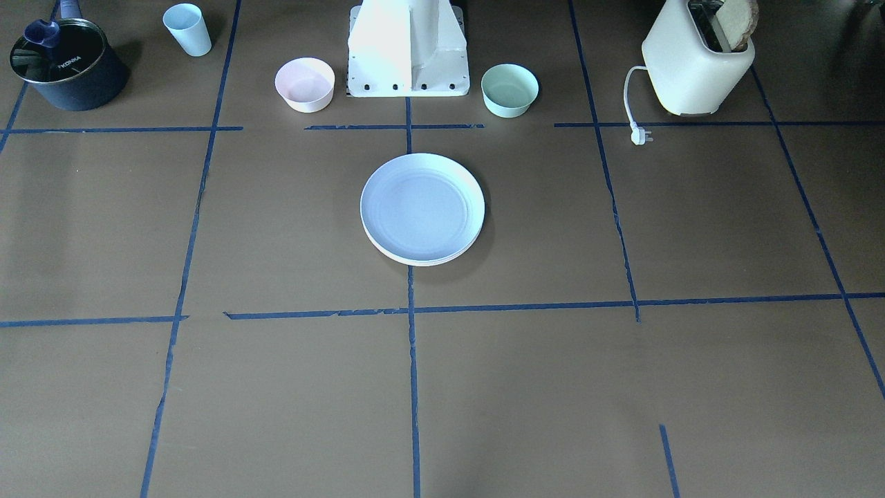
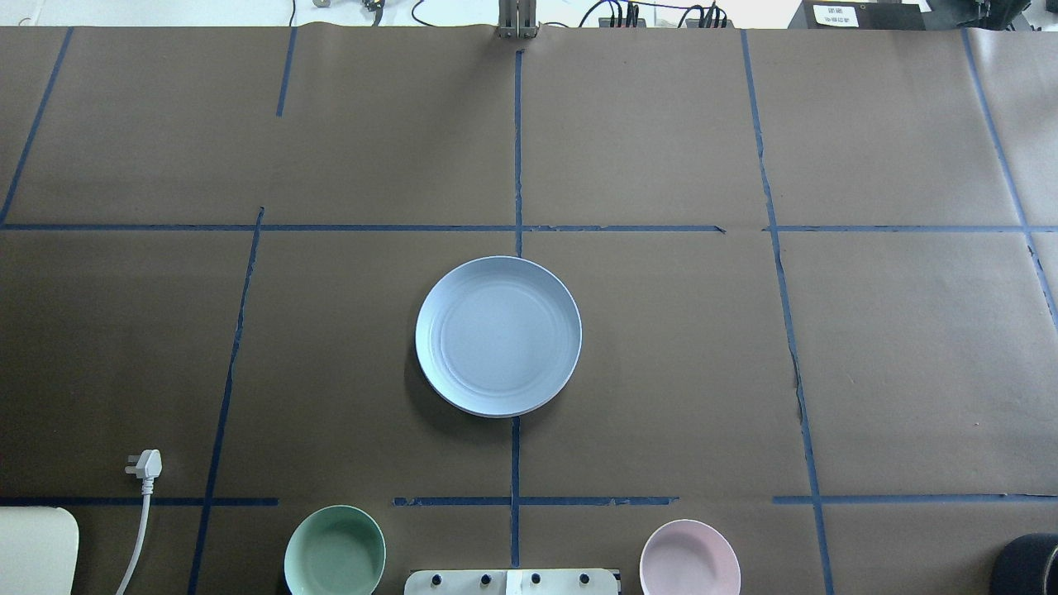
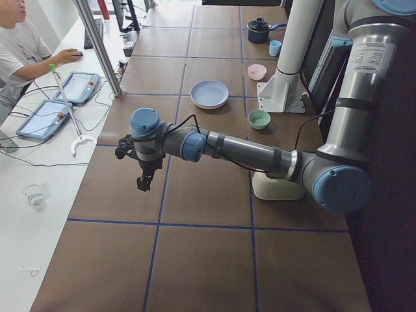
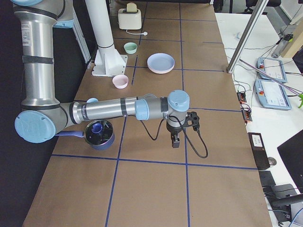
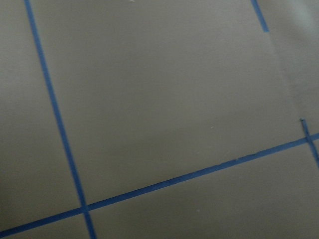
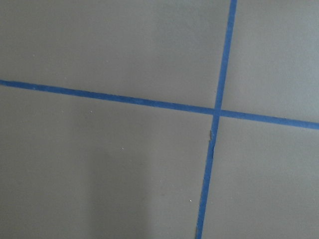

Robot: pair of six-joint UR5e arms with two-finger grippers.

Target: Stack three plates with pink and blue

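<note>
A stack of plates stands at the table's middle. The light blue plate (image 1: 422,206) is on top; it also shows in the overhead view (image 2: 498,335) and both side views (image 3: 209,93) (image 4: 160,62). A cream rim (image 1: 415,261) shows under it at the stack's front edge. The pale pink plate is hidden. My left gripper (image 3: 144,182) hangs over bare table far from the stack, seen only from the left side; I cannot tell if it is open. My right gripper (image 4: 175,141) hangs likewise at the other end; I cannot tell its state. Both wrist views show only paper and tape.
A small pink bowl (image 1: 305,84) and a mint-green bowl (image 1: 509,89) flank the robot's base (image 1: 408,52). A toaster (image 1: 697,62) with its plug (image 1: 640,134), a dark pot (image 1: 67,63) and a pale blue cup (image 1: 187,29) stand along the robot's side. An operator (image 3: 19,42) sits beyond the table.
</note>
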